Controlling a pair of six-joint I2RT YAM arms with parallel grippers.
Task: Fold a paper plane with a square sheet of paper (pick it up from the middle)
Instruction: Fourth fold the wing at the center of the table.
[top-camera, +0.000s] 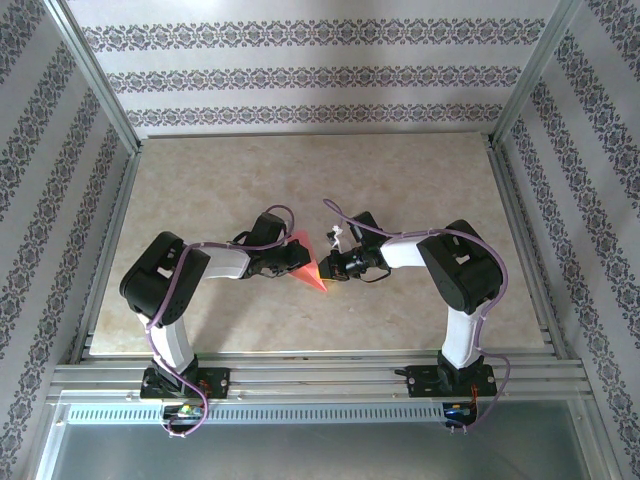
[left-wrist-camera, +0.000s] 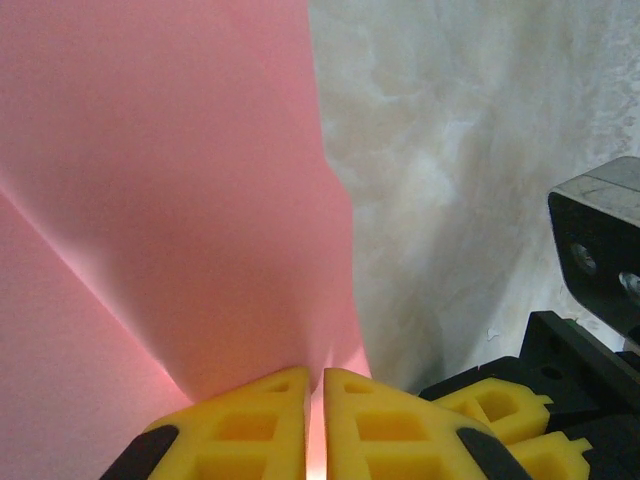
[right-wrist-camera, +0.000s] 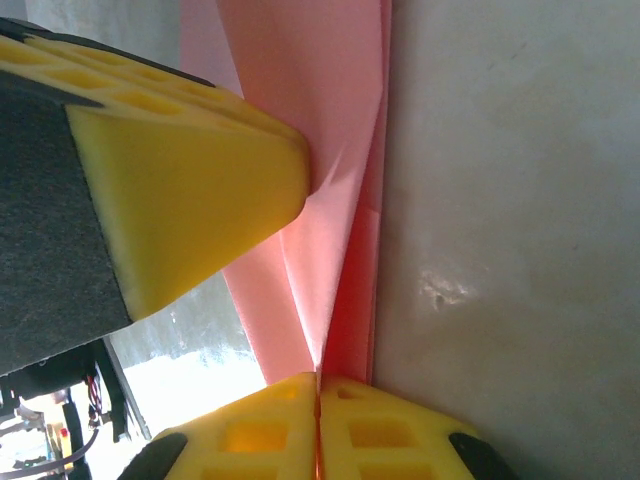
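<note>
Left tool (left-wrist-camera: 315, 388) and right tool (right-wrist-camera: 318, 388) each clamp tight on the paper plane (top-camera: 306, 266) from opposite sides, likely steadying its crease

Patterned wallpaper walls (top-camera: 300, 80), beige marbled table (top-camera: 200, 180)

Paper plane (top-camera: 309, 268) between left tool (top-camera: 291, 261) and right tool (top-camera: 326, 270), at table (top-camera: 200, 180) centre

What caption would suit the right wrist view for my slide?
Right gripper shut on the creased pink paper, left gripper pinching it alongside, marbled tabletop behind.
</note>
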